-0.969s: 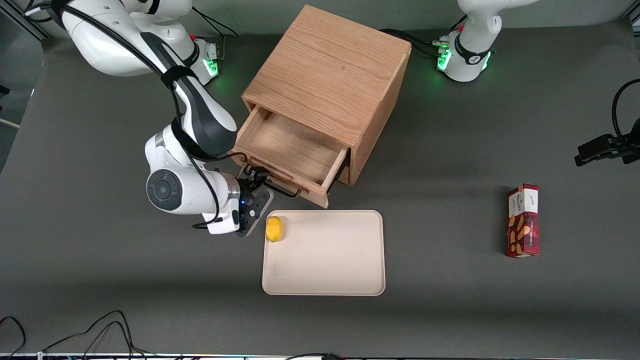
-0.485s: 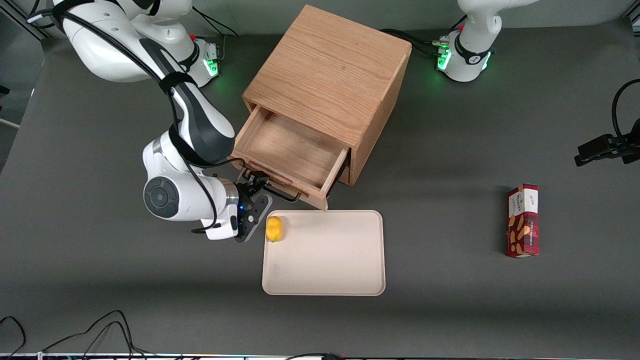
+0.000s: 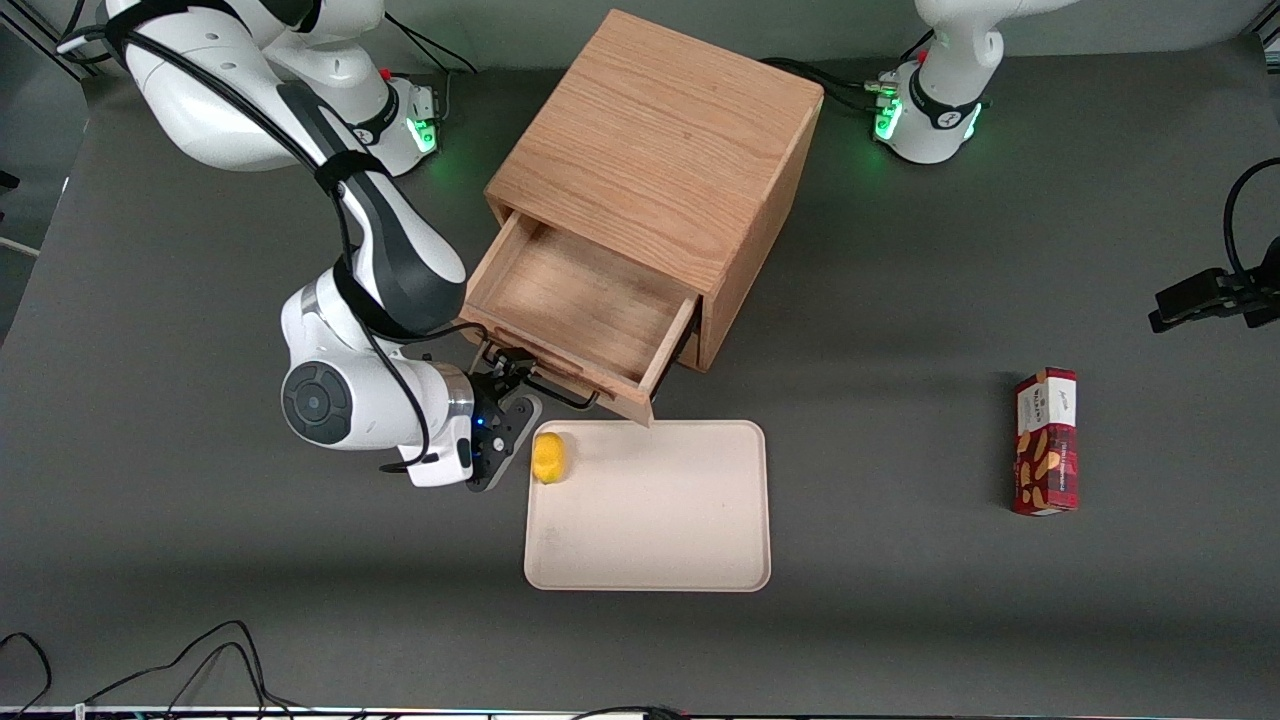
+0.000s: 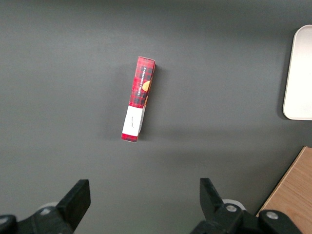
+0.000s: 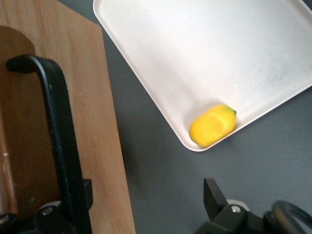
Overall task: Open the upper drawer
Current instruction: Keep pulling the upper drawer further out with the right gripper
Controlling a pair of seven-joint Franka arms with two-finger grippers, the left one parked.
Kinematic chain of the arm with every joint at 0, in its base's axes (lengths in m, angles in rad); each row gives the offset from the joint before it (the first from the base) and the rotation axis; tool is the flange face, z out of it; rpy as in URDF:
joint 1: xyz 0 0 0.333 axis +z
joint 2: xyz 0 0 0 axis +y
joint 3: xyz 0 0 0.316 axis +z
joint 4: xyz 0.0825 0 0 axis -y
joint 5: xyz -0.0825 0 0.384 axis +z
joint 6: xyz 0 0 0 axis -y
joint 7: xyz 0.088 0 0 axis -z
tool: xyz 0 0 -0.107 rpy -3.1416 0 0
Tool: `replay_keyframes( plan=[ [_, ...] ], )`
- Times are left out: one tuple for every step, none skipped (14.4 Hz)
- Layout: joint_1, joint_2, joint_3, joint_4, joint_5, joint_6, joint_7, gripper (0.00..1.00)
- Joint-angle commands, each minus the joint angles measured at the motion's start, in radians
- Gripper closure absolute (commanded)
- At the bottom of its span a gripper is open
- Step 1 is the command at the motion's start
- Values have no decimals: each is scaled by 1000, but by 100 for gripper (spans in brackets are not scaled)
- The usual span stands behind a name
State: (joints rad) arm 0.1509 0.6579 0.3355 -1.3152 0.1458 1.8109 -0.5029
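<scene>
The upper drawer [image 3: 580,300] of the oak cabinet [image 3: 660,130] stands pulled well out, its inside bare. Its long black wire handle [image 3: 562,393] runs along the drawer front; it also shows in the right wrist view [image 5: 61,141] against the wooden front [image 5: 102,122]. My right gripper [image 3: 510,378] is at the handle's end nearest the working arm. In the right wrist view the gripper [image 5: 148,190] is open, with one finger [image 5: 87,190] close against the handle and the other standing wide over the table. The lower drawer is hidden under the upper one.
A cream tray [image 3: 650,560] lies just nearer the camera than the drawer front, with a yellow fruit [image 3: 548,457] in its corner by my gripper; both show in the right wrist view, tray [image 5: 195,48], fruit [image 5: 213,125]. A red snack box [image 3: 1046,440] lies toward the parked arm's end.
The drawer has slid a little farther out of the cabinet, and my gripper and forearm have moved with its front, a little toward the working arm's end.
</scene>
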Motion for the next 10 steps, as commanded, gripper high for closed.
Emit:
replay_keyframes(
  plan=[
    [9,48,4,67,-18,1,-9,0],
    [10,54,4,74,-18,1,-9,0],
    [13,55,4,82,-18,1,-9,0],
    [13,60,4,85,-18,1,-9,0],
    [13,61,4,88,-18,1,-9,0],
    [13,61,4,90,-18,1,-11,0],
    [12,61,4,91,-18,1,-11,0],
    [10,63,4,97,-18,1,-11,0],
    [7,69,4,103,-18,-1,-11,0],
    [4,71,4,108,-20,-7,-13,0]
  ],
)
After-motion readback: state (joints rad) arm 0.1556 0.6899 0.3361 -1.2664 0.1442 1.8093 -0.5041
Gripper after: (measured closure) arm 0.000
